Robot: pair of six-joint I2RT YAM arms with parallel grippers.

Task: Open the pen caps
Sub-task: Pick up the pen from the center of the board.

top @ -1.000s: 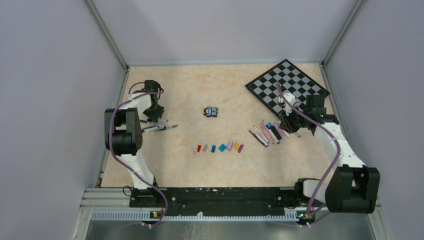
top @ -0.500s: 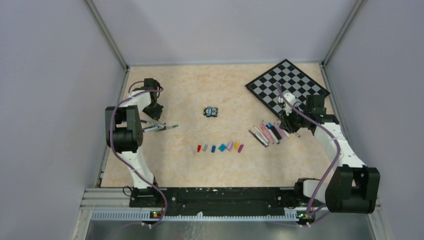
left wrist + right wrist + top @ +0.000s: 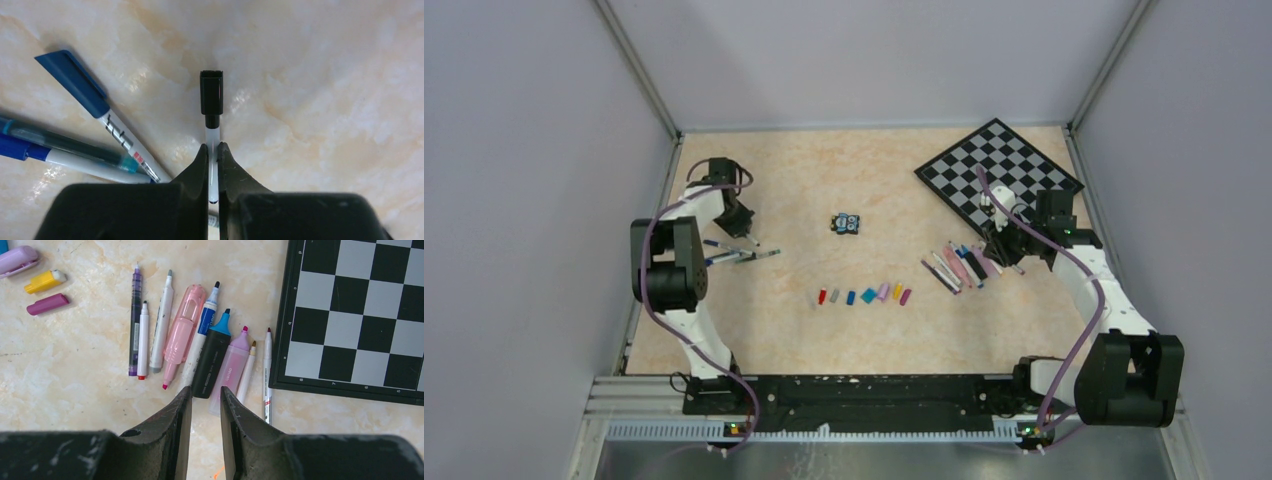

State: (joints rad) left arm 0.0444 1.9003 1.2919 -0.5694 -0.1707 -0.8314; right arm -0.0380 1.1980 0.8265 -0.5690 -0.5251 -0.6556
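Left wrist view, entry one: thin white pen (image 3: 212,142), pinched at mid-barrel by your left gripper (image 3: 212,150), fingers closed narrow on it. Its long axis runs straight out along the fingers. The black cap (image 3: 211,99) is seated on the far end, pointing away from the wrist and fully clear of the pads.

Location: near the left edge of the tabletop, about mid-depth. Whether the pen is lifted clear of the surface, you cannot tell.

Entry two: blue-capped pen (image 3: 75,82) and neighbours, lying just beside, to the left of the fingers (untouched).

Entry three: right gripper (image 3: 206,389), fingers nearly together and holding nothing. It hovers over the row of uncapped pens (image 3: 185,335) beside the chessboard (image 3: 350,315) at the far right corner.

Entry four: loose caps (image 3: 864,295), in a row toward the near edge, centre.

Judgement: the cap is well apart from your right arm, so pulling it along the pen's axis calls for that arm to cross the table.
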